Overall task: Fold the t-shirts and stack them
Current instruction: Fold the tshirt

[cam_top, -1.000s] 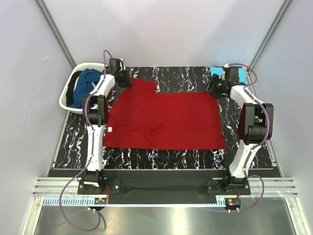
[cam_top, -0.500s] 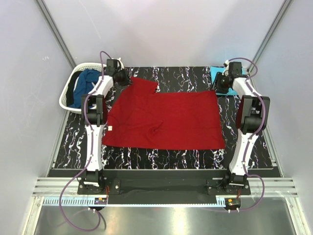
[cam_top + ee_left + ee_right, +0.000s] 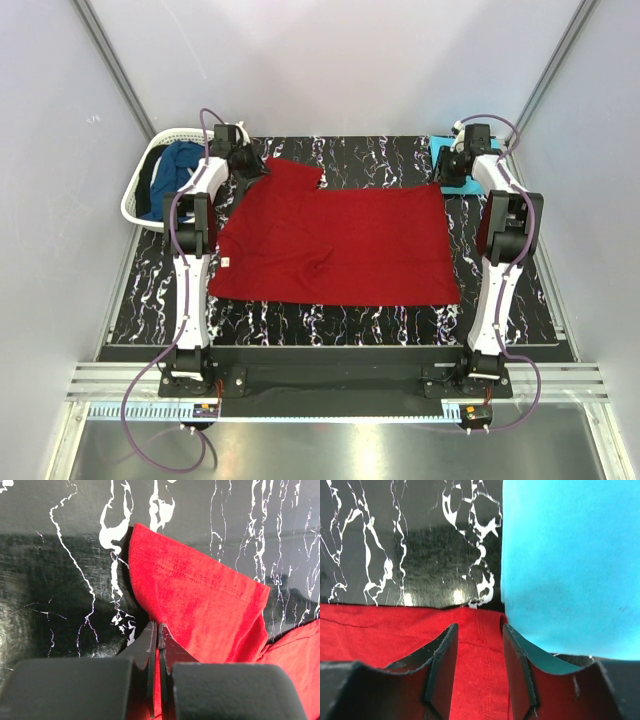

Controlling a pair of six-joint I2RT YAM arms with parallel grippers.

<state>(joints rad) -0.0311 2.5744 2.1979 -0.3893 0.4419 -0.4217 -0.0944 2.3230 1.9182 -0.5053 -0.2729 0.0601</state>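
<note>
- Red t-shirt (image 3: 335, 245) lies flat mid-desk (image 3: 150, 290) in the top view. Its long axis runs left to right, with a sleeve at upper left. Both arms reach its far corners, likely for a fold.
- Left wrist: left fingers (image 3: 146, 647) are pinched tight on the sleeve edge.
- Right wrist: right fingers (image 3: 442, 655) are narrowly parted over the red corner, gripping nothing, beside the turquoise t-shirt (image 3: 570, 565).

Both arms reach far out from their bases, stretched long over the worktop. The left claw (image 3: 157, 627) has its fingers pressed tight together, with a fold of the red t-shirt (image 3: 200, 600) nipped between the tips. The right claw (image 3: 479, 630) has its fingers spread apart, gripping nothing.
</note>
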